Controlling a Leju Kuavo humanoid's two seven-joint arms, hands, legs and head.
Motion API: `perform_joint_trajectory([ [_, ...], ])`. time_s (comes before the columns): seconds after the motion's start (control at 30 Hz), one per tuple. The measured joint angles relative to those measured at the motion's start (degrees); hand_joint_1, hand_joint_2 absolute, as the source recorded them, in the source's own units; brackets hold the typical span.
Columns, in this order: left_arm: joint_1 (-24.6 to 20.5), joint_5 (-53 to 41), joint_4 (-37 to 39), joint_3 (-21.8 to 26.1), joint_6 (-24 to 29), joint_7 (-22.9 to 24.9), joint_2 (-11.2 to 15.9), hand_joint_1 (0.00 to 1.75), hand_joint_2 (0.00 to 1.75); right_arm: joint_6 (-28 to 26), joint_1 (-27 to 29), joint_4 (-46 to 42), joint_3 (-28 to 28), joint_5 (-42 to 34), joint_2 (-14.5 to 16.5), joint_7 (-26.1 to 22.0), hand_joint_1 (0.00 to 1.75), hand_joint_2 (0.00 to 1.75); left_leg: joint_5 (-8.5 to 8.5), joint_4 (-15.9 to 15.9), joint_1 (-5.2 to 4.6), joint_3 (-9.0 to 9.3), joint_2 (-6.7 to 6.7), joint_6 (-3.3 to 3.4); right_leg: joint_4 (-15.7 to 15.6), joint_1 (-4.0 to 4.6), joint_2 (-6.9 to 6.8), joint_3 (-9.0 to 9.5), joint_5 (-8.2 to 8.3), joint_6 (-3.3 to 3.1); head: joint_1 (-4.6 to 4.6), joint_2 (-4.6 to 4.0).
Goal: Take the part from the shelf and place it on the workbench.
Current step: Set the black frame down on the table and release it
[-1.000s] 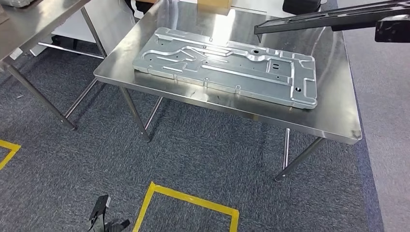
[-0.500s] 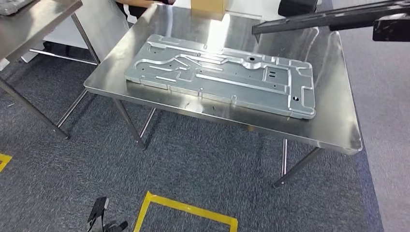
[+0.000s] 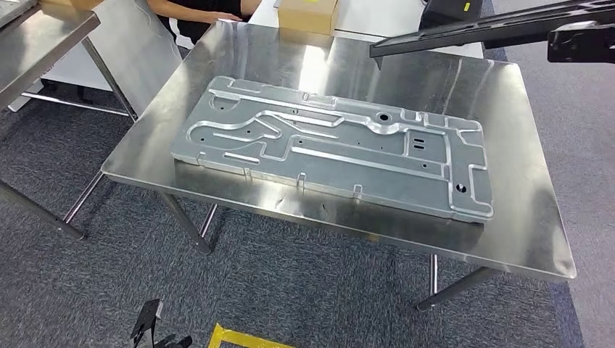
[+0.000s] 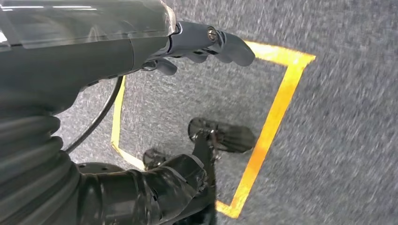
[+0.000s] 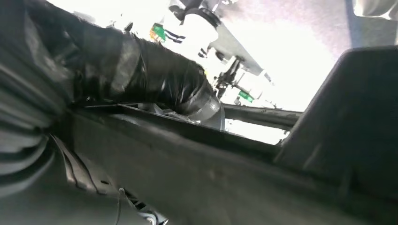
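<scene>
A long, flat black part (image 3: 464,29) hangs in the air above the far right corner of the steel workbench (image 3: 508,239). Up close in the right wrist view, my right hand (image 5: 145,70) grips this black part (image 5: 211,164), its thumb wrapped over the edge. A large stamped silver plate (image 3: 333,148) lies flat across the middle of the workbench. My left hand (image 4: 206,42) hangs over the grey carpet, fingers loosely bent and holding nothing.
A cardboard box (image 3: 308,13) stands just past the workbench's far edge, and a person in dark clothes (image 3: 196,11) is behind it. A second steel table (image 3: 36,43) is at the left. Yellow floor tape (image 4: 277,108) marks a square under me.
The camera has moved: the workbench now looks nearer and sits lower in the picture. The black part stays at the top right in my right hand.
</scene>
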Motion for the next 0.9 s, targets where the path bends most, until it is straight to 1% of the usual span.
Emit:
perform_joint_trajectory([
  [0.03,-0.2,0.1,0.0,0.0,0.5,0.1,0.0,0.0,1.75,0.0,0.1,0.0,0.1,0.0,-0.2,0.0,1.75,1.75,-0.38,-0.5,0.02,0.71,-0.1,0.36,3.9,-0.05,-0.13,-2.62,1.41,0.1,0.02,-0.01],
  [0.07,-0.3,0.0,0.0,0.1,0.7,0.3,0.0,0.0,1.75,0.1,0.3,0.0,0.2,0.0,-0.4,0.0,1.75,1.75,-0.84,-1.1,0.02,1.51,-0.25,0.64,7.9,-0.01,-0.28,-5.67,1.76,0.08,0.04,0.0],
  [0.1,-0.3,0.0,0.0,0.1,0.4,0.3,0.0,0.0,1.75,0.2,0.3,0.0,0.4,0.0,-0.4,0.0,1.75,1.75,-1.37,-1.4,-0.01,2.34,-0.44,0.83,11.1,0.08,-0.39,-8.85,0.55,-0.02,0.04,-0.01],
  [0.13,-0.4,0.0,0.0,0.1,-0.1,0.2,0.0,0.0,1.75,0.4,0.4,0.0,0.6,0.0,-0.5,0.0,1.75,1.75,-2.02,-1.6,-0.07,3.2,-0.68,0.91,13.1,0.18,-0.42,-11.72,-2.02,-0.1,0.04,-0.01],
  [0.17,-0.4,-0.1,0.0,0.1,-0.7,-0.1,0.1,0.0,1.75,0.6,0.4,0.0,0.8,0.1,-0.5,0.0,1.75,1.75,-2.74,-1.7,-0.15,4.09,-0.94,0.93,13.8,0.28,-0.42,-14.08,-4.87,-0.18,0.04,-0.01],
  [0.2,-0.4,-0.1,0.0,0.1,-1.1,-0.5,0.1,0.0,1.75,0.8,0.5,0.1,1.1,0.1,-0.6,0.0,1.75,1.75,-3.54,-1.7,-0.27,5.05,-1.2,0.91,13.2,0.35,-0.42,-15.78,-6.89,-0.28,0.04,-0.02],
  [0.23,-0.4,-0.2,0.0,0.1,-1.2,-0.7,0.1,0.0,1.75,1.0,0.4,0.1,1.3,0.2,-0.6,0.0,1.75,1.75,-4.4,-1.6,-0.41,6.09,-1.45,0.88,11.5,0.4,-0.43,-16.75,-7.11,-0.43,0.04,-0.02],
  [0.27,-0.4,-0.2,0.0,0.1,-1.2,-0.8,0.0,0.0,1.75,1.0,0.4,0.1,1.4,0.2,-0.7,0.0,1.75,1.75,-5.28,-1.5,-0.53,7.15,-1.67,0.83,8.8,0.53,-0.45,-16.99,-4.84,-0.68,0.05,-0.02],
  [0.3,-0.4,-0.2,0.0,0.1,-1.2,-0.8,0.0,0.0,1.75,1.1,0.3,0.1,1.5,0.2,-0.7,0.0,1.75,1.75,-6.13,-1.5,-0.62,8.02,-1.86,0.76,5.1,0.73,-0.49,-16.84,-0.28,-1.04,0.06,-0.02],
  [0.33,-0.4,-0.2,0.0,0.1,-1.2,-0.8,-0.1,0.0,1.75,1.1,0.1,0.1,1.6,0.2,-0.7,0.0,1.75,1.75,-6.88,-1.3,-0.71,8.81,-2.06,0.61,1.6,1.05,-0.44,-16.58,4.71,-1.4,0.05,-0.01],
  [0.37,-0.4,-0.2,0.0,0.1,-1.2,-0.8,-0.1,0.0,1.75,1.1,-0.2,0.1,1.7,0.2,-0.7,0.0,1.75,1.75,-7.51,-1.3,-0.78,9.34,-2.21,0.39,-1.0,1.4,-0.36,-16.22,8.96,-1.74,0.01,-0.01],
  [0.4,-0.4,-0.2,0.0,0.1,-1.2,-0.8,-0.2,0.0,1.75,1.0,-0.5,0.0,1.8,0.1,-0.7,0.0,1.75,1.75,-7.84,-1.2,-0.83,9.7,-2.31,0.16,-2.7,1.66,-0.26,-15.96,11.66,-2.0,-0.02,-0.01],
  [0.43,-0.5,-0.1,0.0,0.1,-1.2,-0.9,-0.2,0.0,1.75,1.0,-0.7,0.0,1.9,0.1,-0.7,0.0,1.75,1.75,-7.97,-1.2,-0.87,10.11,-2.36,-0.11,-3.3,1.81,-0.15,-15.65,12.42,-2.18,-0.08,-0.01],
  [0.5,-0.4,-0.1,0.0,0.1,-1.3,-1.1,-0.2,0.0,1.75,1.0,-1.1,0.0,2.0,0.1,-0.7,0.0,1.75,1.75,-8.56,-0.7,-0.87,10.4,-2.22,-0.55,-3.9,1.57,-0.19,-14.5,12.51,-2.71,-0.13,-0.02],
  [0.53,-0.4,-0.1,0.0,0.1,-1.4,-1.2,-0.1,0.0,1.75,1.1,-1.3,0.0,2.0,0.1,-0.7,0.0,1.75,1.75,-9.53,0.6,-0.82,10.02,-2.01,-0.82,-4.1,1.45,-0.25,-14.01,12.43,-3.01,-0.15,-0.02],
  [0.57,-0.5,-0.1,0.0,0.1,-1.5,-1.4,-0.1,0.0,1.75,1.2,-1.7,-0.1,2.0,0.1,-0.7,0.0,1.75,1.75,-11.15,3.0,-0.73,9.03,-1.77,-1.09,-4.2,1.37,-0.3,-13.65,12.34,-3.27,-0.15,-0.02],
  [0.6,-0.5,-0.1,0.0,0.1,-1.7,-1.6,-0.2,0.0,1.75,1.3,-2.0,-0.2,2.0,0.1,-0.7,-0.1,1.75,1.75,-13.15,6.5,-0.55,7.46,-1.51,-1.35,-4.3,1.41,-0.32,-13.52,12.22,-3.46,-0.16,-0.02],
  [0.63,-0.5,-0.1,0.0,0.1,-1.8,-1.9,-0.2,0.0,1.75,1.6,-2.3,-0.3,2.1,0.1,-0.7,-0.1,1.75,1.75,-15.1,10.4,-0.37,5.51,-1.36,-1.59,-4.2,1.43,-0.3,-13.52,12.12,-3.55,-0.17,-0.02],
  [0.67,-0.4,-0.1,0.0,0.1,-1.9,-2.2,-0.2,0.0,1.75,1.9,-2.5,-0.5,2.1,0.1,-0.8,-0.1,1.75,1.75,-16.43,13.5,-0.19,3.85,-1.27,-1.79,-4.1,1.44,-0.26,-13.52,12.03,-3.58,-0.17,-0.02],
  [0.7,-0.4,-0.1,0.0,0.1,-1.9,-2.4,-0.2,0.0,1.75,2.3,-2.6,-0.6,2.2,0.1,-0.8,-0.1,1.75,1.75,-16.74,15.0,-0.04,2.97,-1.22,-1.95,-4.0,1.43,-0.21,-13.51,11.93,-3.55,-0.17,-0.02],
  [0.73,-0.4,-0.1,0.0,0.1,-2.0,-2.6,-0.2,0.0,1.75,2.7,-2.8,-0.9,2.3,0.1,-1.0,-0.1,1.75,1.75,-15.84,14.1,0.09,3.2,-1.2,-2.07,-3.9,1.4,-0.14,-13.51,11.82,-3.47,-0.18,-0.02],
  [0.77,-0.4,0.0,0.0,0.1,-2.0,-2.7,-0.2,0.0,1.75,3.1,-3.0,-1.2,2.4,0.1,-1.1,0.0,1.75,1.75,-14.0,11.1,0.21,4.53,-1.19,-2.13,-3.7,1.34,-0.08,-13.51,11.7,-3.33,-0.18,-0.02],
  [0.8,-0.4,0.0,0.0,0.1,-2.1,-2.9,-0.1,0.0,1.75,3.5,-3.4,-1.5,2.6,0.0,-1.3,0.0,1.75,1.75,-11.89,6.9,0.31,6.5,-1.19,-2.12,-3.4,1.27,-0.05,-13.53,11.57,-3.15,-0.18,-0.02],
  [0.83,-0.5,0.1,0.0,0.1,-2.2,-3.0,-0.1,0.0,1.75,3.9,-3.8,-1.8,2.7,-0.1,-1.5,0.0,1.75,1.75,-10.58,3.1,0.23,8.17,-1.2,-2.01,-3.1,1.24,-0.01,-13.6,11.47,-2.94,-0.17,-0.02],
  [0.87,-0.5,0.2,0.0,0.1,-2.2,-3.0,-0.1,0.0,1.75,4.1,-4.4,-2.0,2.7,-0.2,-1.7,0.0,1.75,1.75,-9.86,0.4,0.12,9.32,-1.21,-1.74,-3.0,1.22,0.02,-13.75,11.41,-2.66,-0.16,-0.02],
  [0.9,-0.4,0.3,0.0,0.1,-2.3,-3.1,0.0,0.0,1.75,4.2,-4.8,-2.2,2.8,-0.4,-1.8,0.0,1.75,1.75,-9.51,-0.9,-0.04,9.84,-1.23,-1.39,-2.8,1.22,0.06,-13.9,11.4,-2.33,-0.15,-0.02],
])
